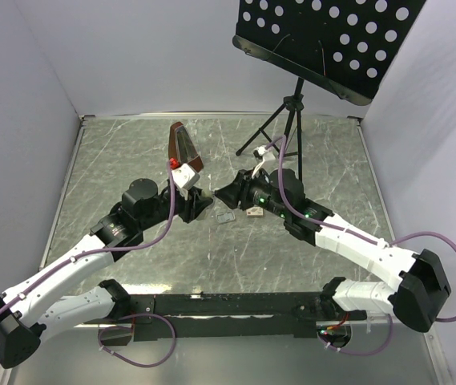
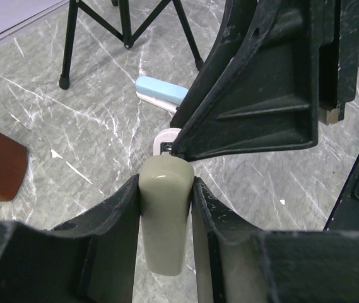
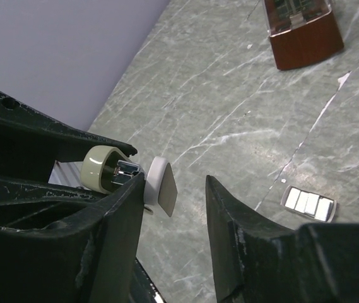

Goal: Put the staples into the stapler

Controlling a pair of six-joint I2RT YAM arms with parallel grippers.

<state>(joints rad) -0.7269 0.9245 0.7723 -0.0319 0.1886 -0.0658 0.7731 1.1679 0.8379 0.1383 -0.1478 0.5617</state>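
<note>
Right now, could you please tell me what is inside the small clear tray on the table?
Silvery strips, likely staples, lie side by side in the tray; its floor beneath them is covered.

No readable text in any view. The cream-tan box (image 1: 253,213) on the table carries dark marks, too small to make out. The stapler (image 2: 164,214), the perforated music stand (image 1: 324,40) and the brown wedge-shaped case (image 1: 184,148) show no legible label, brand or number.
</note>
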